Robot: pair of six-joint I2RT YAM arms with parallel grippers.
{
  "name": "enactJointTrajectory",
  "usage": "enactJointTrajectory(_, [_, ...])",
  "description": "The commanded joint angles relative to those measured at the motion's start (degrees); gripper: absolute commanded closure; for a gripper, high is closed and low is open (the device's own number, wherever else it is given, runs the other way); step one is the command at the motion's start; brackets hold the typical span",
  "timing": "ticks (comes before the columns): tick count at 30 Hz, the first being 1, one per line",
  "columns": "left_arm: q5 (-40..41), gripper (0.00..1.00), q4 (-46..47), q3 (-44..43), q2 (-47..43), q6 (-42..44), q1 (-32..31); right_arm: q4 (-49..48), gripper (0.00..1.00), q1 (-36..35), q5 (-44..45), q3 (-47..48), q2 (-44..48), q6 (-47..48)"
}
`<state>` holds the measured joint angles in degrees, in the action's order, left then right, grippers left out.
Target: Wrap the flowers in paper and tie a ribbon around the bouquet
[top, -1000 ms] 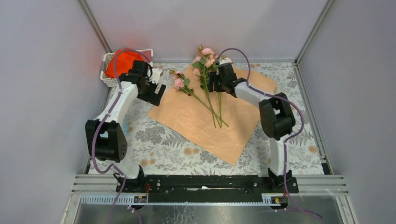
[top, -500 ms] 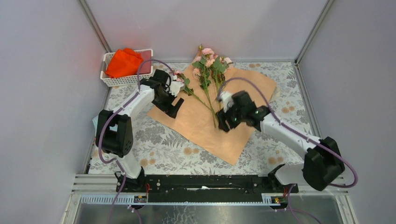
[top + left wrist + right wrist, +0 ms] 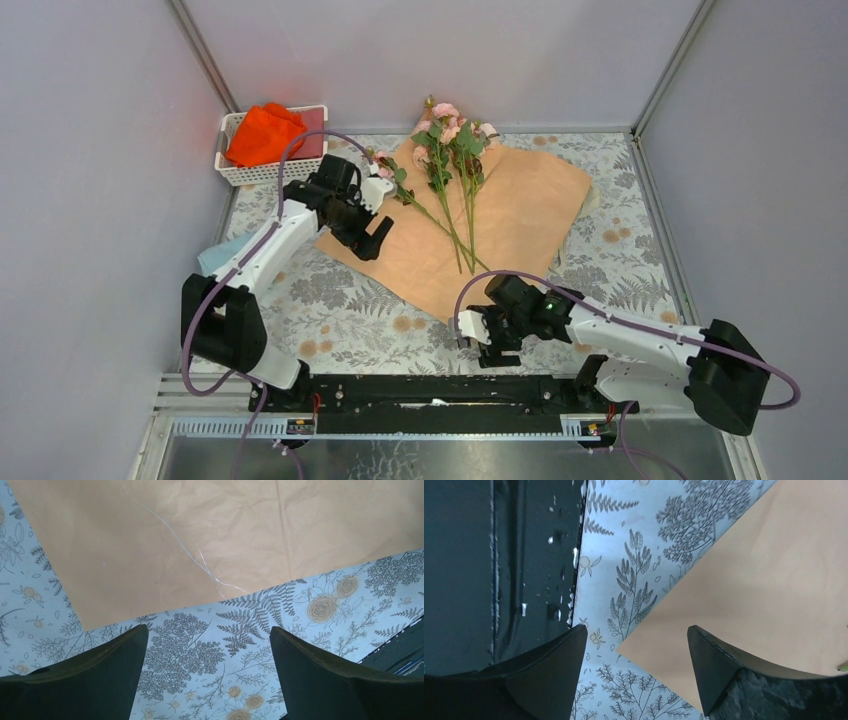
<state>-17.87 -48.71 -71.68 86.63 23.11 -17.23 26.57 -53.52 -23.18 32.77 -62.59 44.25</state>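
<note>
The paper (image 3: 500, 215) lies flat on the table, peach-tan face up. On its far part lie the flowers (image 3: 447, 135), pink roses whose thin green stems run toward the paper's middle. My left gripper (image 3: 372, 238) hovers open over the paper's left edge; in the left wrist view the paper (image 3: 200, 545) lies beyond the gripper (image 3: 207, 640), with only tablecloth between the fingers. My right gripper (image 3: 478, 340) is open at the paper's near corner; in its wrist view that corner (image 3: 624, 652) sits between the fingers of the gripper (image 3: 636, 635), untouched. The ribbon and a bouquet are out of view.
A white basket (image 3: 240, 175) holding an orange-red cloth (image 3: 262, 135) stands at the back left. A light blue cloth (image 3: 215, 255) lies by the left arm. The black base rail (image 3: 440, 395) runs along the near edge, close to the right gripper. Walls enclose three sides.
The right arm swung from the flowers at the back down to the paper's near corner. The left gripper moved from beside the basket to the paper's left edge.
</note>
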Motion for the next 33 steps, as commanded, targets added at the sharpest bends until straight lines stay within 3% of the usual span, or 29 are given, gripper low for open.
enactJointTrajectory(1, [1.41,0.01,-1.30,2.08,-1.64,0.22,-0.34,2.05,0.18,-1.38,3.36,-0.05,-3.75,5.72])
enactJointTrajectory(7, [1.20,0.01,-0.86,2.26,-2.78,1.57,-0.32,-2.66,0.20,-1.52,11.37,-1.42,-7.28,5.00])
enactJointTrajectory(12, [-0.12,0.01,-0.12,1.93,-2.19,2.96,-0.34,-4.39,0.28,-1.50,15.56,-1.88,-9.20,3.63])
enactJointTrajectory(14, [-0.64,0.01,0.23,1.91,-1.45,3.42,-0.35,-5.56,0.36,-1.50,18.49,-1.82,-9.96,1.95])
enactJointTrajectory(17, [-3.97,0.01,1.28,2.64,-0.96,5.27,-0.34,-6.93,0.58,-1.50,20.51,-1.19,-9.80,0.77])
enactJointTrajectory(20, [-7.26,0.01,1.77,2.74,0.18,6.75,-0.42,-8.46,0.72,-1.42,21.31,-1.40,-8.23,1.26])
enactJointTrajectory(26, [-17.66,0.01,1.76,1.37,2.44,10.18,-2.61,-10.93,1.00,0.16,17.03,-0.43,-4.33,-0.38])
enactJointTrajectory(29, [-26.52,0.01,3.35,3.60,0.28,15.51,-4.77,-12.15,1.00,2.08,11.43,1.95,-2.58,-1.39])
enactJointTrajectory(33, [-31.44,0.01,14.12,8.99,-2.84,14.94,-7.98,-13.79,1.00,6.86,0.99,5.49,-3.27,-2.15])
